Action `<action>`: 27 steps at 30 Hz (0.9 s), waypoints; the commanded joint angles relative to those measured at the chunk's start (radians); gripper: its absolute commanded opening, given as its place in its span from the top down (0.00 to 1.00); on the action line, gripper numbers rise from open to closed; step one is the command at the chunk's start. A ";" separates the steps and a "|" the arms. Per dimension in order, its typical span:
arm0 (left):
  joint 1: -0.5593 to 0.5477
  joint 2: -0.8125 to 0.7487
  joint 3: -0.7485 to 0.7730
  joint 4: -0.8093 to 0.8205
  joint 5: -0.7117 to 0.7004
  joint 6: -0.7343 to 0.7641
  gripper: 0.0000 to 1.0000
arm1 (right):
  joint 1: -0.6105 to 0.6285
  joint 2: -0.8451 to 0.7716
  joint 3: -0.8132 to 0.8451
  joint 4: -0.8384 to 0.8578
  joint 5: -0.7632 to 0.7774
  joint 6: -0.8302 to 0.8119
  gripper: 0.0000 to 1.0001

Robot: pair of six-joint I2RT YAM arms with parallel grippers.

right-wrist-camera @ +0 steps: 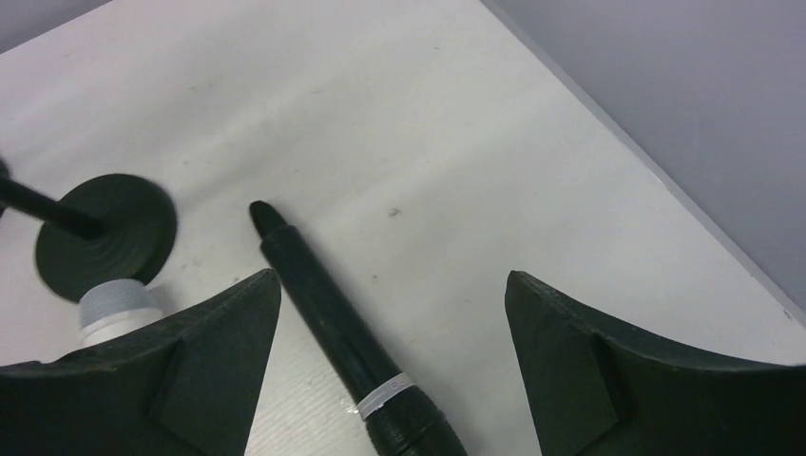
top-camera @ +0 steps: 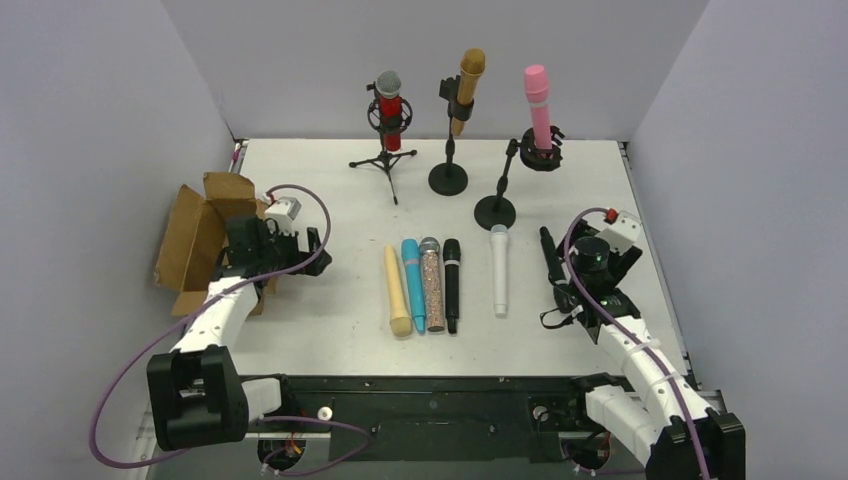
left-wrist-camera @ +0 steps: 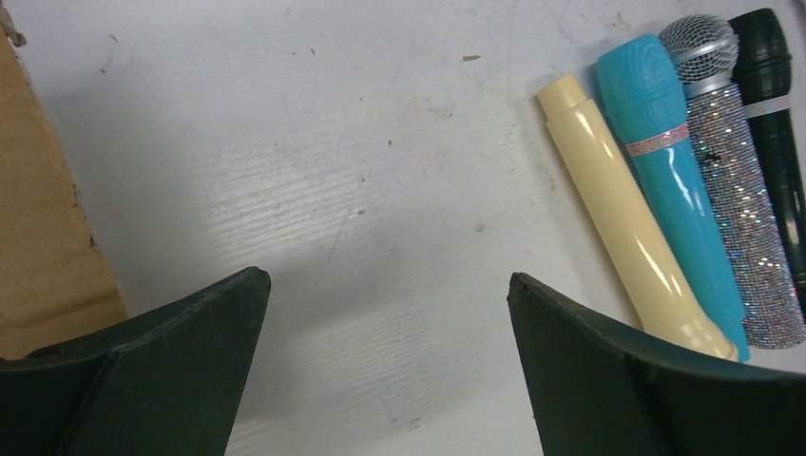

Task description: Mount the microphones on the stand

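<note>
Three stands line the back: a tripod (top-camera: pixel 385 160) with the red microphone (top-camera: pixel 389 110), a round-base stand (top-camera: pixel 448 178) with the golden one (top-camera: pixel 467 85), and another stand (top-camera: pixel 495 212) with the pink one (top-camera: pixel 538 105). Flat mid-table lie cream (top-camera: pixel 396 290), teal (top-camera: pixel 413 285), glittery (top-camera: pixel 432 285), black (top-camera: pixel 451 285) and white (top-camera: pixel 499 270) microphones. My left gripper (left-wrist-camera: pixel 387 277) is open over bare table, left of the cream microphone (left-wrist-camera: pixel 618 209). My right gripper (right-wrist-camera: pixel 392 275) is open, held high, just right of a second black microphone (right-wrist-camera: pixel 323 294) that lies on the table nearer its left finger.
A torn cardboard box (top-camera: pixel 200 240) sits against the left wall, right behind my left gripper. The round base of the nearest stand (right-wrist-camera: pixel 105 237) and the white microphone's head (right-wrist-camera: pixel 114 304) are just left of my right gripper. The table's right edge (right-wrist-camera: pixel 665 190) and a wall run close by.
</note>
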 commanded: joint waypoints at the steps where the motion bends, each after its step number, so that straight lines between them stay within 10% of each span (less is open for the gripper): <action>1: 0.005 -0.032 -0.121 0.318 -0.059 -0.044 0.04 | -0.017 0.004 -0.075 0.200 0.221 -0.002 0.16; 14: 0.002 0.030 -0.490 1.154 -0.163 -0.123 0.04 | -0.043 0.181 -0.254 0.739 0.280 -0.158 0.17; 27: -0.056 0.271 -0.502 1.435 -0.285 -0.104 0.04 | -0.085 0.470 -0.347 1.264 0.085 -0.262 0.19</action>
